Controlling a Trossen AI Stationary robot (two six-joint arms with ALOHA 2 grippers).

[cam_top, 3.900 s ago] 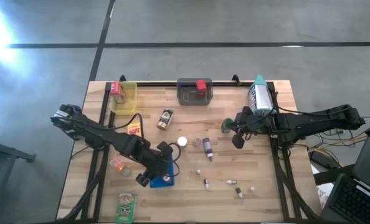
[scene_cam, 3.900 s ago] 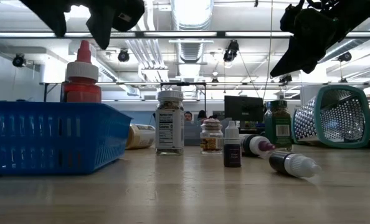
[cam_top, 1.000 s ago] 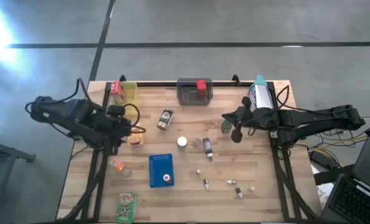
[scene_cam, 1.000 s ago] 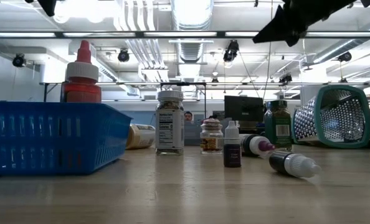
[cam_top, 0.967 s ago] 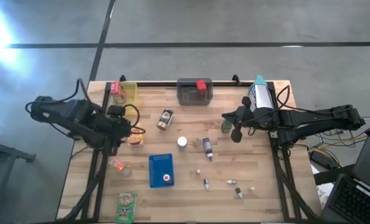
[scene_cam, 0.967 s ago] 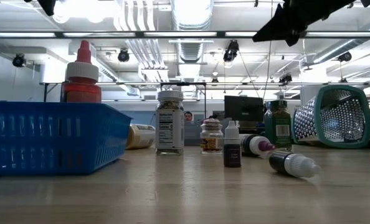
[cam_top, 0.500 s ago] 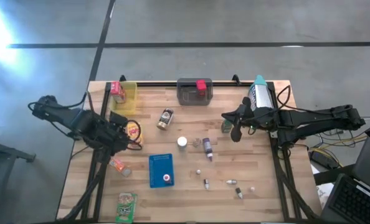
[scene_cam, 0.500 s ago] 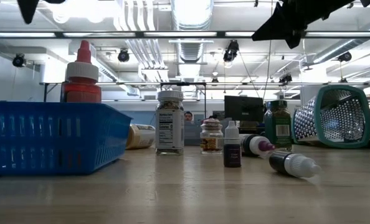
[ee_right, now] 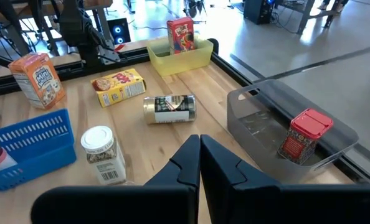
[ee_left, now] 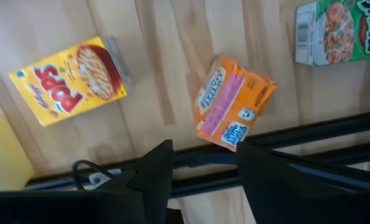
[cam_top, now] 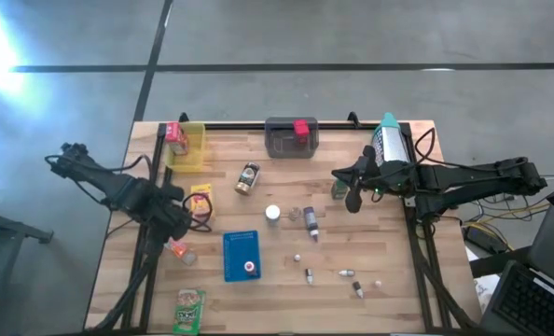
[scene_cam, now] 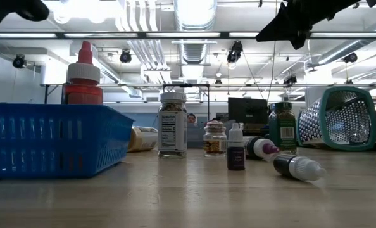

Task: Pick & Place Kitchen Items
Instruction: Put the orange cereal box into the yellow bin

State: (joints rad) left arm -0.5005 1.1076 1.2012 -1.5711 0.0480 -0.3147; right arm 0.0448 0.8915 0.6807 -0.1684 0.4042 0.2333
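Two dark, near-black jointed arms. Left arm (cam_top: 118,191): slim links with bulkier rounded joint housings, a black cable looping loose alongside the wrist. Right arm (cam_top: 454,177): same build, long tapered links, cabling trailing off its base end. Left gripper (ee_left: 200,171): two matte black fingers, broad and flat-faced with angled tips; a thin black cable curls beside one finger. Right gripper (ee_right: 200,158): two matte black fingers with pointed, wedge-shaped tips and smooth moulded shoulders.

Industrial lab or workshop: exposed ceiling ducts (scene_cam: 194,16) at top centre, strip lights, monitors (scene_cam: 248,111) behind, concrete floor (cam_top: 352,37) across the top.
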